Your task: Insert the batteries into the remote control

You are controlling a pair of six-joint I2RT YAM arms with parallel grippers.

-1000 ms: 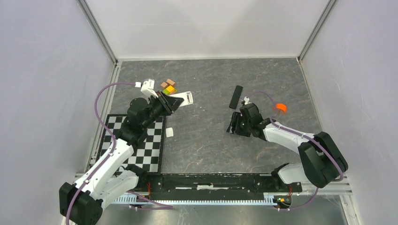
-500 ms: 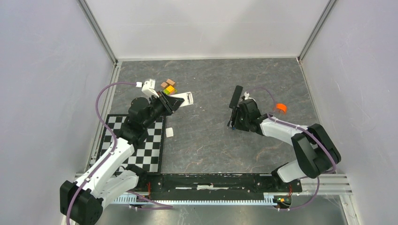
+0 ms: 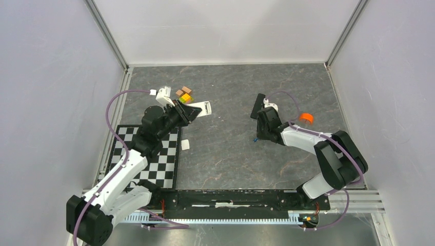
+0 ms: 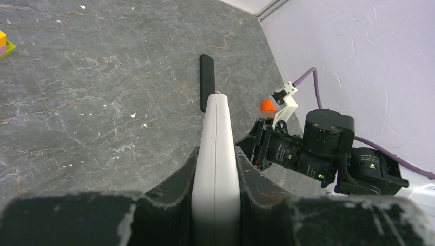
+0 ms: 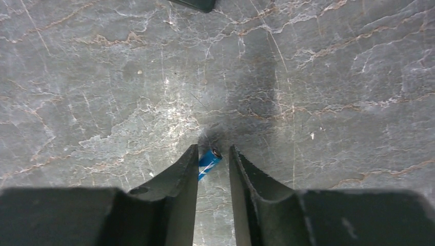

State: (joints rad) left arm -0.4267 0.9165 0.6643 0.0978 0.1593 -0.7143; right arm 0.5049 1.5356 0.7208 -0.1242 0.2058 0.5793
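Now left end effector (image 4: 216,156) clamps remote control (image 4: 216,123); right end effector (image 5: 213,150) straddles battery (image 5: 207,162).

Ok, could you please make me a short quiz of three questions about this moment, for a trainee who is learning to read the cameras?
1. True or false: the left gripper is shut on the remote control, which it holds on its edge.
2. What lies between the fingers of the right gripper? A) a purple battery B) the blue battery C) a screw
3. In a few words: what dark thing lies on the table just beyond the right gripper?
Key: 1 true; 2 B; 3 the slim black bar.
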